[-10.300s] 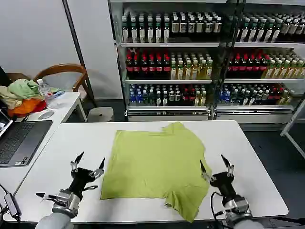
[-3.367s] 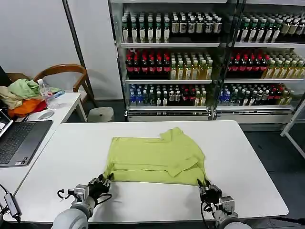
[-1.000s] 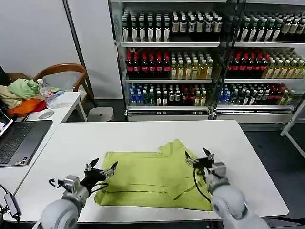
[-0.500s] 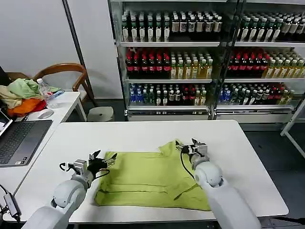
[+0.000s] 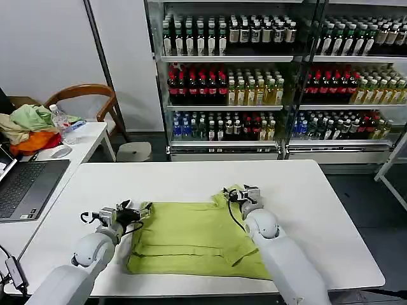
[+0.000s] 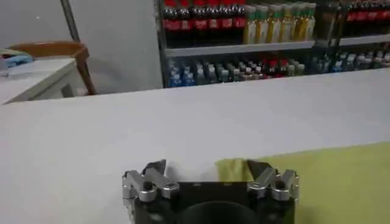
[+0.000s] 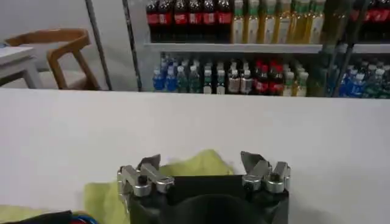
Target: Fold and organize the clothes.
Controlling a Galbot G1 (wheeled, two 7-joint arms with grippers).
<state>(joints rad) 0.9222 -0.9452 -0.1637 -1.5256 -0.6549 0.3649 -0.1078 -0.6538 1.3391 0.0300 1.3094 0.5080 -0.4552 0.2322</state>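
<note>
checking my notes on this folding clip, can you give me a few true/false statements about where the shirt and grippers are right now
1. The lime yellow-green T-shirt lies on the white table. True.
2. The left gripper is shut on the shirt and lifting it. False: its fingers are open, at the shirt's far left corner.
3. The right gripper is at the shirt's far edge, fingers open. True.
4. The shirt is spread out flat to full size. False: it is folded into a wide band, with a sleeve flap lying on top.
5. A laptop sits on the side desk to the robot's left. True.
6. The shelves behind the table hold folded clothes. False: they hold bottled drinks.
</note>
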